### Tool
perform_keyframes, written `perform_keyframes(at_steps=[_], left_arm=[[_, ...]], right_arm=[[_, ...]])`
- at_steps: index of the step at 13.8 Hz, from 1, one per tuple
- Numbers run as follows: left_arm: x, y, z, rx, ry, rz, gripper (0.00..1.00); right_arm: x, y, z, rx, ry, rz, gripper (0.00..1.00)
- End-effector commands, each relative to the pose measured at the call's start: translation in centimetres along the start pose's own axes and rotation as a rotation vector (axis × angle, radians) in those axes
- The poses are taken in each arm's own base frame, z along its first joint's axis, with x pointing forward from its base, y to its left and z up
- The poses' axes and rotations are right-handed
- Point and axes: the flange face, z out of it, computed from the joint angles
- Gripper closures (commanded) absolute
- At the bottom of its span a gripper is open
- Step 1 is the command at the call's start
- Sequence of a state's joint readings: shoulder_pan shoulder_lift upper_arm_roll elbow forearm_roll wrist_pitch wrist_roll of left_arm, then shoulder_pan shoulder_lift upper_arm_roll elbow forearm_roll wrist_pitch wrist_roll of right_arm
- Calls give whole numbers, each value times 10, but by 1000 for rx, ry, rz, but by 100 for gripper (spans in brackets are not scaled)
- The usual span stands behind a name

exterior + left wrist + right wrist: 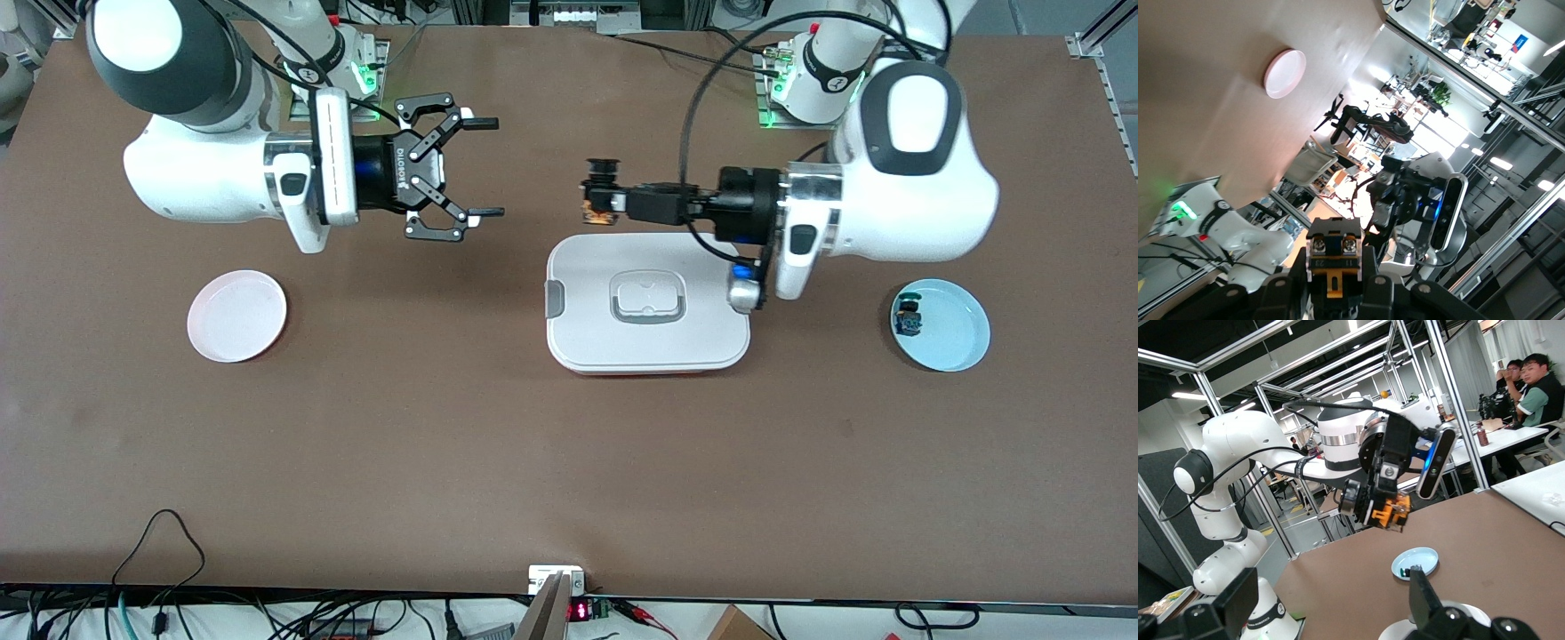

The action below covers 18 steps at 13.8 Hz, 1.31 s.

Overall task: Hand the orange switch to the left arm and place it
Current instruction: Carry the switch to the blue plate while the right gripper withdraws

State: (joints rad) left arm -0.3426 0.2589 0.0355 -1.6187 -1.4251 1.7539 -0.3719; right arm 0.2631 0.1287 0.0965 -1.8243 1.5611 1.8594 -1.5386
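Brown counter [569, 462] with two arms reaching toward each other above it. The box [647, 304], white with a grey clip and a recessed grey-edged handle, lies on the counter between the two plates, toward the left arm's end, lid on. The left gripper [594, 197] hangs in the air over the counter at the box's edge that lies farther from the front camera; its fingers are closed on the orange switch [598, 209], whose black cap [605, 168] sticks out beside the fingertips. In the right wrist view the same switch [1390, 511] shows as an orange block clamped at the tip of the left gripper [1378, 510]. The right gripper [480, 167] is held over bare counter toward the right arm's end, well apart from the switch, its two fingers spread wide with nothing between them.

A pink plate [236, 316] lies on the counter below the right arm and holds nothing. A light blue plate [941, 324] lies at the left arm's end; in it, near its rim, sits a small blue-bodied switch [908, 318].
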Motion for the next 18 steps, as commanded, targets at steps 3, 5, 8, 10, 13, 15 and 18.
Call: perform_keyframes(at_steps=[3,5,8,10,13,15,18], left_arm=[[13,-53,-122,319,29,-3,100],[22,-95,-174,569,67,71,100],[45,-158,-253,815,96,97,100],[63,-195,-294,980,80,117,100],[90,-245,-345,1200,85,86,100],[102,-279,-361,1292,88,121,100],[121,-338,-364,1387,159,189,100]], right_arm=[[-15,9,-58,-12,17,50,0],[-30,18,-97,-31,-43,63,0],[-49,25,-162,-76,-172,169,0],[-54,24,-195,-124,-246,256,0],[-62,24,-222,-181,-277,463,0],[-62,22,-227,-228,-346,568,0],[-54,19,-231,-336,-438,785,0]])
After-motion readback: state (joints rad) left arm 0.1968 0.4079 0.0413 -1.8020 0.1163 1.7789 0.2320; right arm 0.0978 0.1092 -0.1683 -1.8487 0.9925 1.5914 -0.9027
